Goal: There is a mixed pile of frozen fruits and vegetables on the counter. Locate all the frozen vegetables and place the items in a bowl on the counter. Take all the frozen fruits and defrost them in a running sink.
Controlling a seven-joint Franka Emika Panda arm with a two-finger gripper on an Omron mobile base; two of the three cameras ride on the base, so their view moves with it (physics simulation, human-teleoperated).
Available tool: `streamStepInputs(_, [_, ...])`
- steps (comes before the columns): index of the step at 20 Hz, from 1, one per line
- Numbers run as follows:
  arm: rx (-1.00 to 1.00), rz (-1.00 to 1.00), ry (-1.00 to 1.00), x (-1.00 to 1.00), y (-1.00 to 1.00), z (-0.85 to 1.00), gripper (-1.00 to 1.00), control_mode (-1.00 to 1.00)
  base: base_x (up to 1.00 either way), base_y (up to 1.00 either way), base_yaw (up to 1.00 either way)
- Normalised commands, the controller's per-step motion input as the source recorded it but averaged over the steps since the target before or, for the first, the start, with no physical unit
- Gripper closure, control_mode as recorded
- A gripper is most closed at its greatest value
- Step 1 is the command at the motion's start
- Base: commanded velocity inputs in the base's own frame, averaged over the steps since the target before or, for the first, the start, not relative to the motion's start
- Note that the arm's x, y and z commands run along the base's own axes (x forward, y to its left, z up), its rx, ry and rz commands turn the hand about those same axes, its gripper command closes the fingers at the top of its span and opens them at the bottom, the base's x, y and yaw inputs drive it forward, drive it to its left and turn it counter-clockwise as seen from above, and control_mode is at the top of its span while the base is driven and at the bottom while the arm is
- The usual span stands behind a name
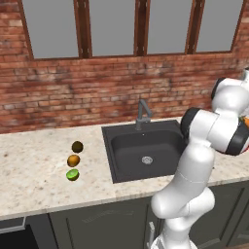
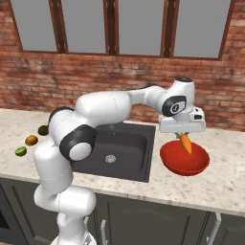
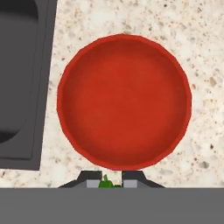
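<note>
Gripper (image 2: 183, 136) clamped on carrot (image 2: 186, 143) by its green top, orange tip hanging point-down over red bowl (image 2: 168, 160); bowl shallow, round, on the beige counter (image 2: 225, 182) just right of the sink (image 2: 136, 143); open stone around its rim; lime (image 1: 72, 175), orange-brown ball (image 1: 73, 160) and dark olive ball (image 1: 77, 146) lined up left of the sink.

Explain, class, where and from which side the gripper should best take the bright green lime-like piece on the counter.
Probably from straight above, jaws closing across the middle of the green lime-like piece. It is small and round, lies on the open counter, and only the orange-brown ball sits close behind it, so its left and right sides look free.
</note>
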Motion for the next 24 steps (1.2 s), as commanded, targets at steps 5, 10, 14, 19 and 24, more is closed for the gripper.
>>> streamStepInputs(5, [-0.04,-0.03,-0.06,-0.09,-0.09,-0.17,1.0,-1.0,0.0,0.0,0.0])
streamStepInputs(10, [0.09,-0.04,-0.01,-0.01,0.0,-0.57,1.0,-1.0,0.0,0.0,0.0])
streamStepInputs(14, [0.02,-0.02,0.0,0.09,0.0,-0.61,1.0,-1.0,0.0,0.0,0.0])
streamStepInputs(19, [0.0,0.0,-0.05,0.1,0.0,-0.29,1.0,-1.0,0.0,0.0,0.0])
streamStepInputs(24, [0.01,0.0,-0.04,0.01,0.0,-0.1,1.0,-1.0,0.0,0.0,0.0])
